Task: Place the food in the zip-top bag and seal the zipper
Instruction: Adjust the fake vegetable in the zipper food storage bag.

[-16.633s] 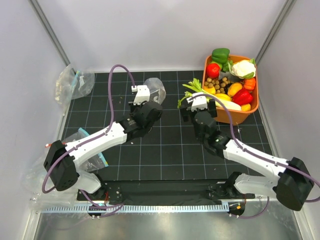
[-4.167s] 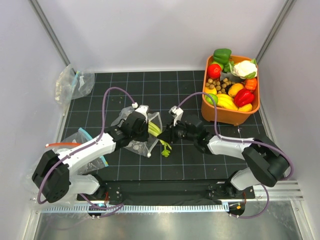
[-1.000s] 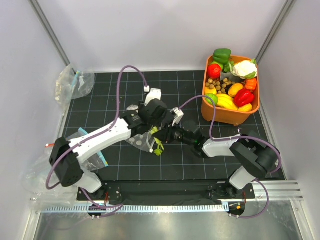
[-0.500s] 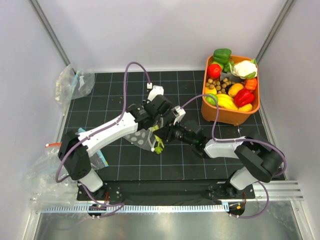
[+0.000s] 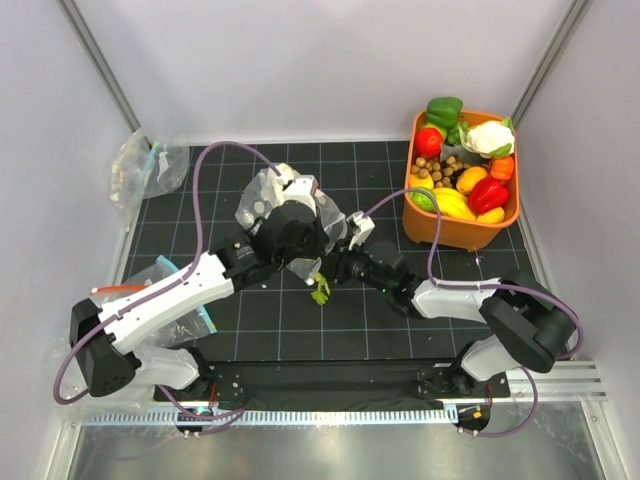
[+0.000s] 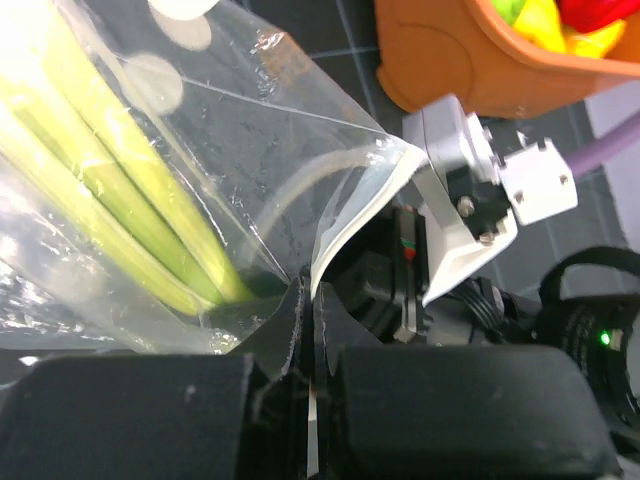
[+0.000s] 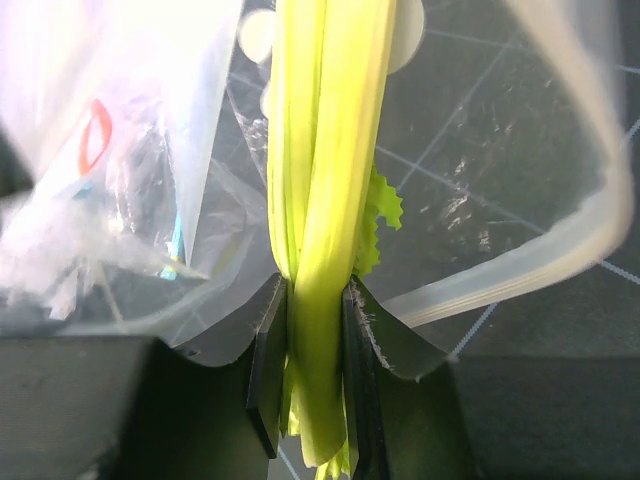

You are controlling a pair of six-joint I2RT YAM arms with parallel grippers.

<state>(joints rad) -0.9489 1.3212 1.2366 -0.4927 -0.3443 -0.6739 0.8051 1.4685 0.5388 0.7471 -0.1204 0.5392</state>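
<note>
Pale-green celery tight in right pincer — bag rim in closed left pincer

Booth with plain white walls at 9, 12 and 3 o'clock, grey metal posts slanting up the two far corners, black white-gridded mat in the middle, slotted rail and bare brushed-metal strip at 6 o'clock, even diffuse light.

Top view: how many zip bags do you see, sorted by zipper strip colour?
dotted bag, pale strip: 1
teal-strip bags: 2
red-orange-strip bag, partly under the left arm: 1
Total: 4
</note>
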